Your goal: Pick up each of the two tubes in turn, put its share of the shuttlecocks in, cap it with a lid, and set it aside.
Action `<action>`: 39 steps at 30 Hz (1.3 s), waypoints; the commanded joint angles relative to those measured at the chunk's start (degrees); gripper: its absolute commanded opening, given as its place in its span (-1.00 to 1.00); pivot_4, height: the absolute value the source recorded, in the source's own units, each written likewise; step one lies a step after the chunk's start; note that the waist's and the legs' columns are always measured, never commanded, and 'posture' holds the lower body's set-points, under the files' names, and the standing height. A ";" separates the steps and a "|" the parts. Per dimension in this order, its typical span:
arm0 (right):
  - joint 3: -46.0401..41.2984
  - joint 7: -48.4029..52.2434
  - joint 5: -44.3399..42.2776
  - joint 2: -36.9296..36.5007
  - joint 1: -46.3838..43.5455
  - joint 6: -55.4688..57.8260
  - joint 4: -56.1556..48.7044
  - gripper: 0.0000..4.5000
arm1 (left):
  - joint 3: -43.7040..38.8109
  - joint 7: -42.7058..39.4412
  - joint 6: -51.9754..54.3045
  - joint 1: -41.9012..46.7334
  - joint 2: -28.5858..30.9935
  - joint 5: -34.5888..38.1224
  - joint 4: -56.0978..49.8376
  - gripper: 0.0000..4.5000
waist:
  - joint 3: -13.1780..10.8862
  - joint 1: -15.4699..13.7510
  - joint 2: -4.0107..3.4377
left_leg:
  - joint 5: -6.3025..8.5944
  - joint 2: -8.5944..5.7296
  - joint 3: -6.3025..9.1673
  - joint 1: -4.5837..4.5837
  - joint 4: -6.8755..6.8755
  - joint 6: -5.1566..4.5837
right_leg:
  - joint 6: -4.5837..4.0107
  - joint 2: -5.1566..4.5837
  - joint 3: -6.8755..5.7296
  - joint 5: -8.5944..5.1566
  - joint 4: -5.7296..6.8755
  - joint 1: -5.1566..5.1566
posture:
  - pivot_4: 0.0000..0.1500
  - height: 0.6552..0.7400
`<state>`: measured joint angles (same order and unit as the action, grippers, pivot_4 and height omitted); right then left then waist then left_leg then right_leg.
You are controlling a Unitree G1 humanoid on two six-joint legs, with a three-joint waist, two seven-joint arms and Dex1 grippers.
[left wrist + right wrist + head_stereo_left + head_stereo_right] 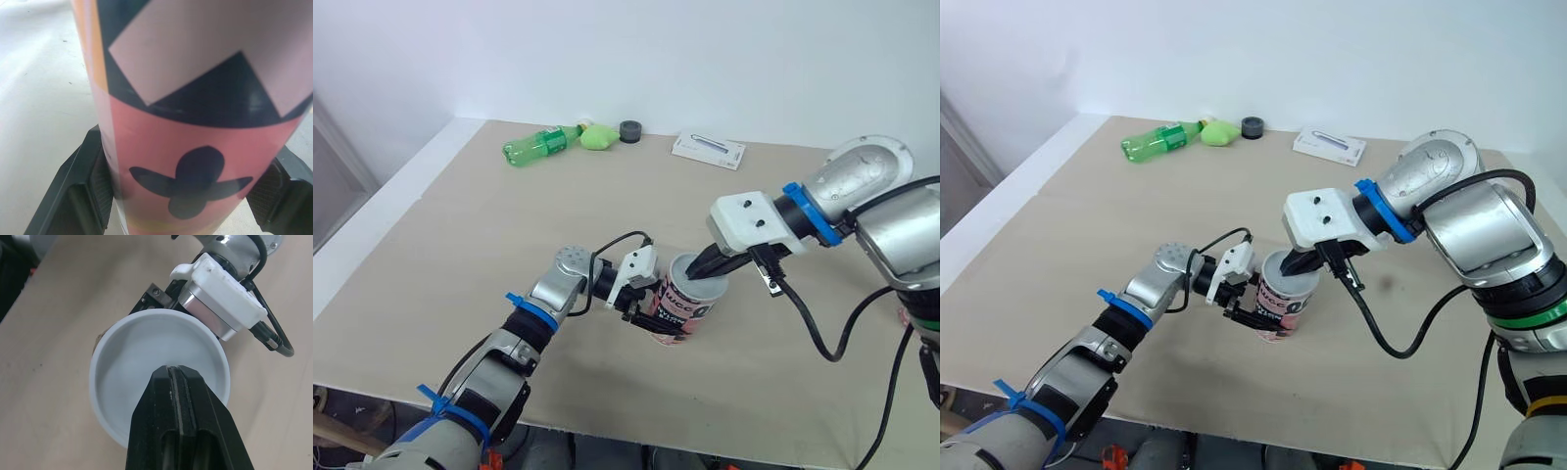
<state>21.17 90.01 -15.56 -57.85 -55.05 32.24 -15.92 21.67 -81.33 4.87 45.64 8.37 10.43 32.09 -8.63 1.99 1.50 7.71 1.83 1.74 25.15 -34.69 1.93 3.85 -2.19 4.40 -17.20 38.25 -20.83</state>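
The tube [195, 147] has a smooth, glossy printed wrap, its lid [142, 362] is matt pale plastic, the table [460, 255] is matt, and the far bottle [536, 147] is translucent green plastic.

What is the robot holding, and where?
The left gripper clamps the tube around its lower half. The right gripper, shut, holds nothing.

Bright, even light falls from overhead on the table [460, 255], and no shadow has a hard edge. A soft shade hugs the foot of the tube [683, 308]. The metal shell of the right arm [862, 171] carries a pale glare. In the left wrist view the tube's glossy wrap shows a dim sheen. The lid [127, 357] is evenly lit inside, greyer toward one wall. The right pincer [178, 377] reads near black, with thin highlights along its finger edges.
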 commanded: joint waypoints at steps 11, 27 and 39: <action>-27.75 -6.57 -20.54 -6.71 12.28 18.98 -5.69 -0.94 | -3.44 1.93 -2.57 -0.66 0.23 0.95 -0.03 0.35 | -0.26 -0.78 -0.24 | -0.03 -0.13 0.06 0.92 0.03 -0.05 | 0.05 -0.04 0.01 0.30 -0.02 -0.50 | 1.00 0.75; -49.62 -16.88 -22.14 -7.54 45.34 20.99 -14.94 -0.06 | -4.64 -5.06 5.08 -3.40 4.68 5.08 -7.97 1.00 | -0.77 -0.71 -0.77 | -0.03 -0.29 0.20 1.15 0.07 -0.06 | 0.30 0.07 0.13 0.11 -0.02 -0.58 | 1.00 0.75; -39.82 -30.70 -21.09 6.93 54.86 15.02 -18.56 0.99 | -11.84 -1.74 10.28 -16.61 20.72 8.76 -28.56 1.00 | -1.01 -0.35 -0.85 | -0.14 -0.03 0.27 0.98 0.02 0.02 | 0.41 0.30 0.13 0.12 0.04 -0.50 | 1.00 0.75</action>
<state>-19.39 60.79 -36.64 -50.88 -0.11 48.73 -32.83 12.46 -83.78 14.03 30.25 27.58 16.75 8.22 -9.63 1.64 0.65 7.56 1.82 1.99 26.13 -34.66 1.97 4.27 -1.88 4.53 -17.07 38.29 -21.34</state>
